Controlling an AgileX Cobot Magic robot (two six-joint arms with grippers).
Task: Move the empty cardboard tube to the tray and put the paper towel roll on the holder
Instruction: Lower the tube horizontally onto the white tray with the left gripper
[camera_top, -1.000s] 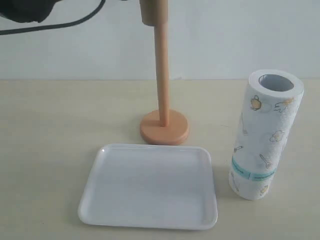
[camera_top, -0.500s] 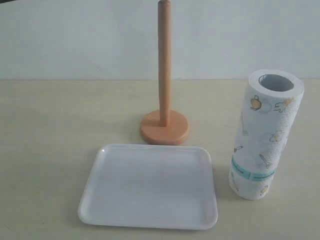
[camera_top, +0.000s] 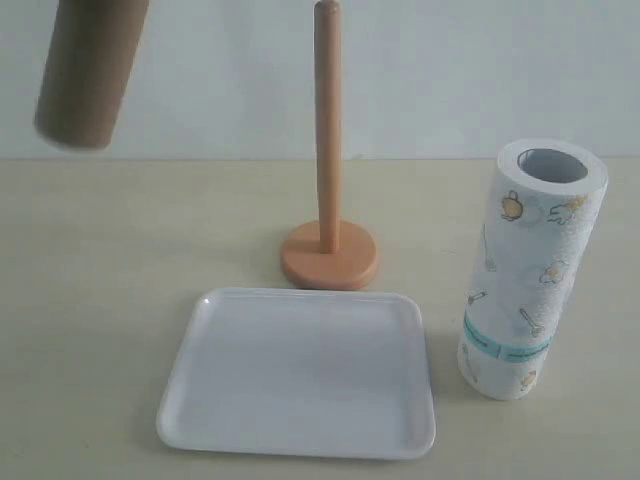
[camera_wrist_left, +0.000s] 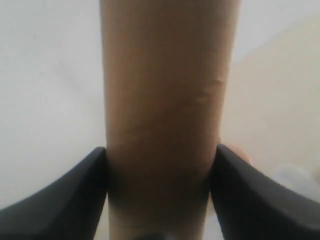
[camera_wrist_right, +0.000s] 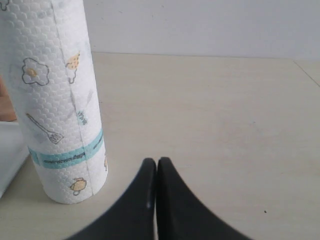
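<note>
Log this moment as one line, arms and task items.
left fingers: gripping cardboard tube, aloft left of holder | right fingers: shut, empty, near paper towel roll | holder: bare | tray: empty

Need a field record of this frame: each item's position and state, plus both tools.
cardboard tube: airborne, upper left of exterior view, slightly tilted
left tool: shut on the cardboard tube
right tool: shut, empty, apart from the paper towel roll
holder: upright on the table, pole bare
tray: on the table before the holder, nothing on it
paper towel roll: upright on the table, right of the tray
</note>
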